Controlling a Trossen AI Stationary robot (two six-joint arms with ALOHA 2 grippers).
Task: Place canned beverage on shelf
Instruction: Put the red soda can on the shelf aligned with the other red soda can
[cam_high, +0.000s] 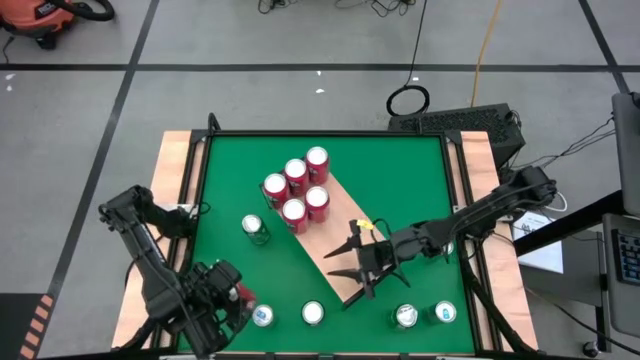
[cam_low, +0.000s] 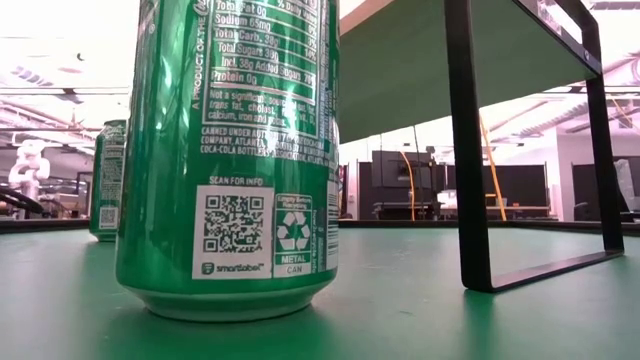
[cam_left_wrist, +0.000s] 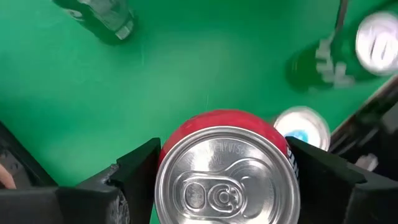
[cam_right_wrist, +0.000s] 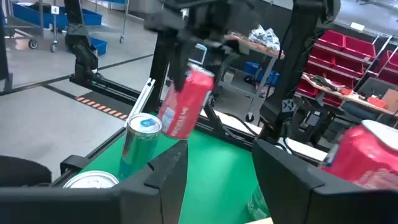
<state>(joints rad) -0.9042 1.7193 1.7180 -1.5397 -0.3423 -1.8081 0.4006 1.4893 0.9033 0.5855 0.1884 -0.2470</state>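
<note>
Red cans (cam_high: 297, 189): five on shelf (cam_high: 345, 265), one (cam_left_wrist: 227, 168) in left pincer (cam_high: 232, 297).

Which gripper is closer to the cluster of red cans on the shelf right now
The right. The right gripper hangs over the shelf, toward its other end from the five red cans. The left gripper is off the shelf at the table's near-left corner, gripping another red can.

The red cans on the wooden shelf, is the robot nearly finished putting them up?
Five red cans already stand on the shelf. The left pincer holds a sixth red can near the table's front-left corner. The right pincer hovers empty over the shelf. Six other cans are still on the table, like the green one.
</note>
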